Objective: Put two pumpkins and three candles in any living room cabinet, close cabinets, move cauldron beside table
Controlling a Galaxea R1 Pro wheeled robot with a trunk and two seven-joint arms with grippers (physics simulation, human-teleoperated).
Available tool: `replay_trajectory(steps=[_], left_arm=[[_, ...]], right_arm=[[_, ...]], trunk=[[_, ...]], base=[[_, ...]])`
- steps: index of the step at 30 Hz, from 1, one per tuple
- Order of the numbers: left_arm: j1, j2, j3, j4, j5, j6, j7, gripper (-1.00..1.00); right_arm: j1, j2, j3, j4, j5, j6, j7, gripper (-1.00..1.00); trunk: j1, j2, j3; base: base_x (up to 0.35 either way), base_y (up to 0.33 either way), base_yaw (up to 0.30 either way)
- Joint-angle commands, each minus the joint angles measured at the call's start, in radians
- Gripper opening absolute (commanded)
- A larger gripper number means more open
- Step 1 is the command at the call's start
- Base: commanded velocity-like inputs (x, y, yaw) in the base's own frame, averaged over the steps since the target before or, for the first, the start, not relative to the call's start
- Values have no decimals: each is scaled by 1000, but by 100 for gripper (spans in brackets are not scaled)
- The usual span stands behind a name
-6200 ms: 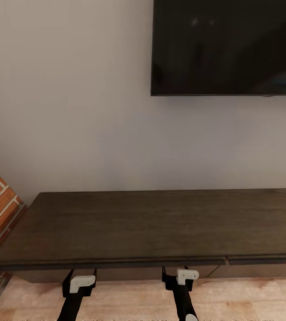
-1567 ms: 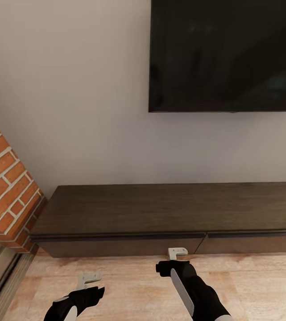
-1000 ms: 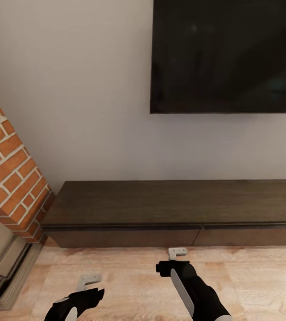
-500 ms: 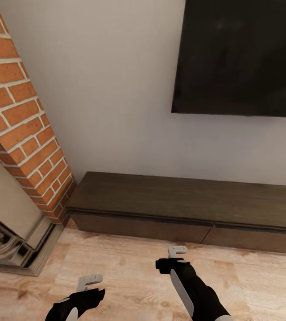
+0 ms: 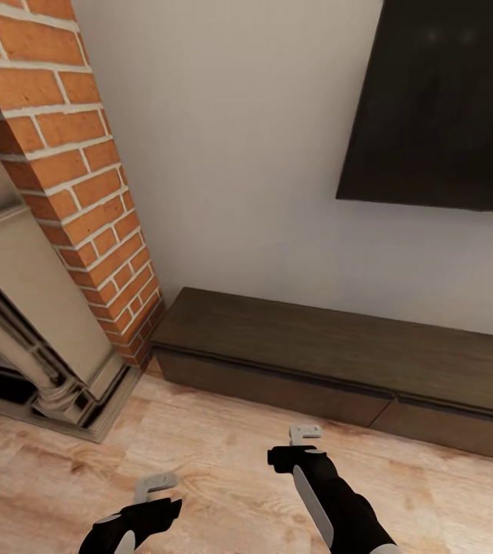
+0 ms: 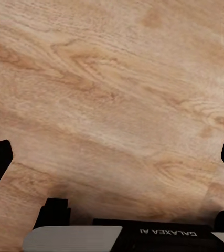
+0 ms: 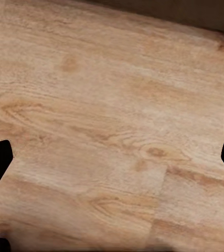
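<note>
Fingers of both the left gripper [image 5: 152, 486] and right gripper [image 5: 302, 435] are hanging spread, empty. Cabinet [image 5: 338, 362] is sitting ahead, drawers shut; handle-less, stiff fronts likely needing an edge hold.

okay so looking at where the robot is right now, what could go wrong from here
The brick fireplace column and its stone base stand close on the robot's left; a further turn that way might clip them. Both the left gripper and right gripper hang open and empty above the wooden floor, so nothing is carried. The long dark-brown cabinet looks closed.
</note>
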Motion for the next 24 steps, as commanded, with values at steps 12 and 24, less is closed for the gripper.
replay_trajectory(steps=[12,24], left_arm=[[-1,1,-4,-1,11,3,10,100],[0,1,-2,-2,12,2,9,100]], right_arm=[[0,0,9,3,-11,3,-10,100],[-1,1,11,5,-11,3,-10,100]], trunk=[[-46,84,29],[-77,140,45]], base=[[-7,0,260],[0,0,260]])
